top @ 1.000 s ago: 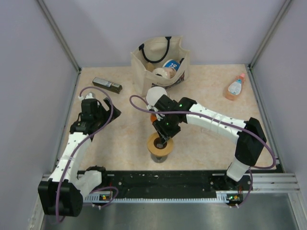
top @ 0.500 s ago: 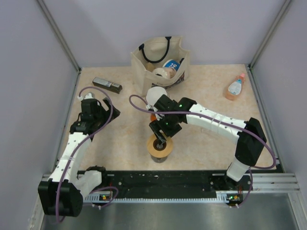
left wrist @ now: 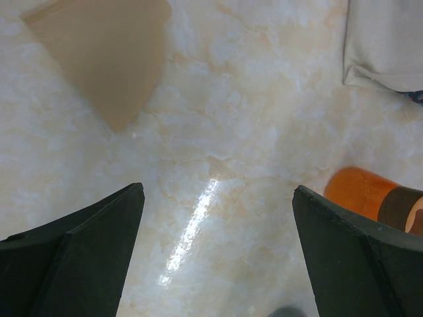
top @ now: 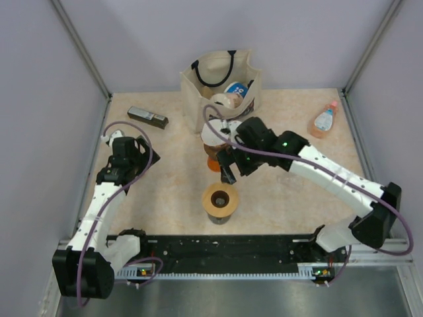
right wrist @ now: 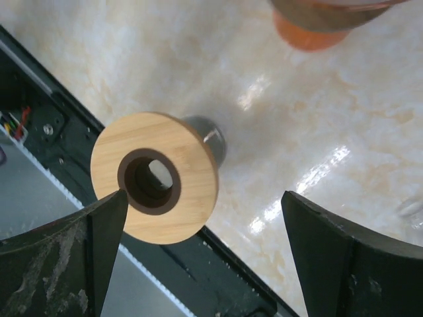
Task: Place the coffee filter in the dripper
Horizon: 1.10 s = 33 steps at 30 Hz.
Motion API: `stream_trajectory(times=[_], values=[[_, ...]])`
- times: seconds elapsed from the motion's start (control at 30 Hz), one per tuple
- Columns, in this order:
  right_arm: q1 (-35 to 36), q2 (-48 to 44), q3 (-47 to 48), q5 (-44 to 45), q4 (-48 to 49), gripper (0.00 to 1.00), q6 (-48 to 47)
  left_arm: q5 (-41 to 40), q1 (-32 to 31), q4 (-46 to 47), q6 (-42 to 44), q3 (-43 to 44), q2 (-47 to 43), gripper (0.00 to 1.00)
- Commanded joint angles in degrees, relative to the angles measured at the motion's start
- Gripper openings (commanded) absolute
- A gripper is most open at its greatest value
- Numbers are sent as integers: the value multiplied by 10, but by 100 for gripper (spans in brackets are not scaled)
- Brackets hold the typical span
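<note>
Progress is uncertain: the white coffee filter shows right at the dripper; whether it is seated inside, I cannot tell. The right claw and left claw both gape wide, empty.

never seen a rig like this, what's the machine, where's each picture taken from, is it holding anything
Two robot arms are bolted at the near edge of a table. One picture looks down from above; the other two come from cameras on the wrists, so the dark wedges are each arm's own fingers. The left gripper and right gripper are open and hold nothing. On the table: a tote bag, an orange bottle, a dark bar, a wooden ring atop a container, and probably the dripper, a brownish cone on an orange cup. The left wrist view shows a flat tan fan-shaped piece, perhaps a paper filter.
</note>
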Motion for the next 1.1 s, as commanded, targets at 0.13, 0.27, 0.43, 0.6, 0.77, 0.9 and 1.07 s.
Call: stream_trajectory(times=[0.13, 0.27, 0.43, 0.6, 0.77, 0.9, 1.07], values=[[-183, -153, -135, 12, 119, 98, 71, -63, 3, -27, -32, 16, 18, 99], [-295, -195, -214, 4, 130, 98, 119, -56, 5, -27, -37, 18, 34, 99], [-427, -188, -294, -4, 137, 94, 169, -56, 5, -29, -34, 19, 36, 99], [-468, -174, -339, -26, 167, 91, 172, -58, 5, -28, -30, 14, 28, 99], [-473, -177, -358, 13, 203, 90, 169, -53, 5, -26, -26, 15, 31, 99], [-475, -169, -380, 26, 238, 88, 167, -51, 5, -27, -27, 16, 33, 99], [-477, -162, -416, 4, 290, 75, 185, -49, 5, -30, -26, 15, 27, 99]])
